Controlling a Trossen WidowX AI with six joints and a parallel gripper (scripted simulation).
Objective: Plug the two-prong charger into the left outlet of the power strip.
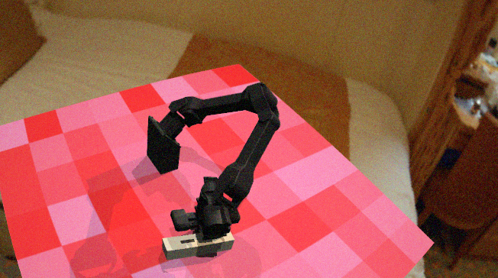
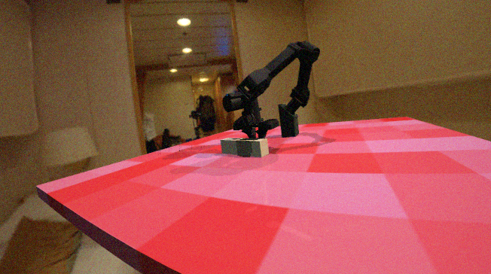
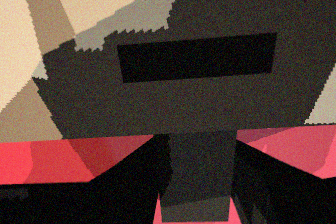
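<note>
A table top [image 1: 313,211] chequered in red and pink squares fills most of the top view, with a beige sofa [image 1: 88,54] and wooden furniture [image 1: 454,92] behind it; in the exterior view the same chequered slab [image 2: 339,200] runs toward a lit corridor [image 2: 184,80].

The black arm [image 1: 248,150] rises from its dark base [image 1: 163,150], folds at a high elbow and comes down toward the near edge of the table; the exterior view shows the same arch [image 2: 297,61], with the wrist pointing down.

The power strip [image 1: 179,247], a pale block with a dark slot on its top face, lies flat on the table directly under the wrist; in the exterior view it sits as a low grey-and-cream block [image 2: 245,147]; seen from the wrist it is a large shaded grey surface [image 3: 190,105] with one long black slot across it.

The gripper [image 1: 211,235] stands over the right-hand part of the strip as the top view shows it, right down against its top face; its fingers are clenched on the charger [image 3: 200,175], a small dark block held between the two black jaws in the wrist view, its far end meeting the strip's near edge; the prongs are hidden, and which outlet it sits at cannot be told.
</note>
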